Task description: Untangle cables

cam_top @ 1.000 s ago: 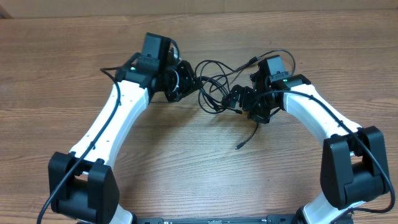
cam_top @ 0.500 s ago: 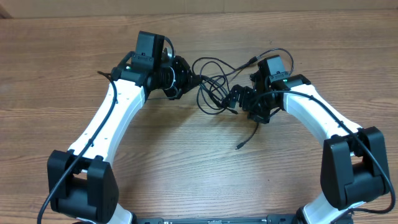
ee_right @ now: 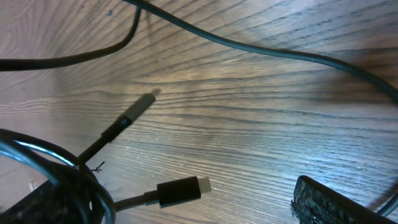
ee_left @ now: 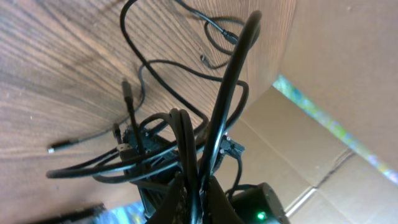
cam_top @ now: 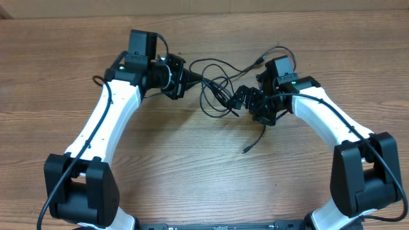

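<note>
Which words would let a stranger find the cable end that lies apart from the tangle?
On the wooden table, look at the right gripper. Near it a black cable tail leaves the tangle of cables. Unlike those loops, it lies nearly straight and alone on bare wood, ending in a small plug.

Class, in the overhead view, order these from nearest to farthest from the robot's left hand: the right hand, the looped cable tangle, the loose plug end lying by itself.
1. looped cable tangle: directly beside the left hand, which grips its strands.
2. right hand: across the tangle, on its far side.
3. loose plug end: lower in the picture, below the right hand.
</note>
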You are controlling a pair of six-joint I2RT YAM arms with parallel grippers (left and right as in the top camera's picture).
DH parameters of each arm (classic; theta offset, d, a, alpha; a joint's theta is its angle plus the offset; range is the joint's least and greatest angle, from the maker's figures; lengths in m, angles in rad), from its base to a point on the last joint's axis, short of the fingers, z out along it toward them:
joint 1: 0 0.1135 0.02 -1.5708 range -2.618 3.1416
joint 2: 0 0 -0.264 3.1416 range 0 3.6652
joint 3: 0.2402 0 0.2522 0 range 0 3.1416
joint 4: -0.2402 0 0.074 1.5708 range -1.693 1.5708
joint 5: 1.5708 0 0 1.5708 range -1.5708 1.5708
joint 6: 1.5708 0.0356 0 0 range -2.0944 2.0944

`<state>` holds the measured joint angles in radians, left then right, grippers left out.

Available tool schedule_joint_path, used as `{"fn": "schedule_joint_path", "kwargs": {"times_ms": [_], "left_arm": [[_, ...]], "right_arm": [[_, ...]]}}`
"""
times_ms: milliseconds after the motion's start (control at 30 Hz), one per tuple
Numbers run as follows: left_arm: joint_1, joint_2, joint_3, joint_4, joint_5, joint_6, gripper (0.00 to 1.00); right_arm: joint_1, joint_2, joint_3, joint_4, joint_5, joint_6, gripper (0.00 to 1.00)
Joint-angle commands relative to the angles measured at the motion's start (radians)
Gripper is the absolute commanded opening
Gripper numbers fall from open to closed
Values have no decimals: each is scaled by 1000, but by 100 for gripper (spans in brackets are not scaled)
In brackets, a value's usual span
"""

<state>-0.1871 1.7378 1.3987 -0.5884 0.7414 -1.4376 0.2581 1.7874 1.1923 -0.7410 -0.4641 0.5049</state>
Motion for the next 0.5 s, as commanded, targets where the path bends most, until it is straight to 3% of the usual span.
{"fn": "schedule_joint_path", "kwargs": {"times_ms": [0,333,467], "left_arm": [[76,-9,15,19,23,-91,4],[79,-9,15,15,42,-278,5],[79,-9,15,14,37,-460,5]], "right_arm": [[-6,-3,-15,-26,90,-4,100],[-6,-3,-15,-25,90,-4,100],[-6,-3,-15,-27,90,-4,100]]}}
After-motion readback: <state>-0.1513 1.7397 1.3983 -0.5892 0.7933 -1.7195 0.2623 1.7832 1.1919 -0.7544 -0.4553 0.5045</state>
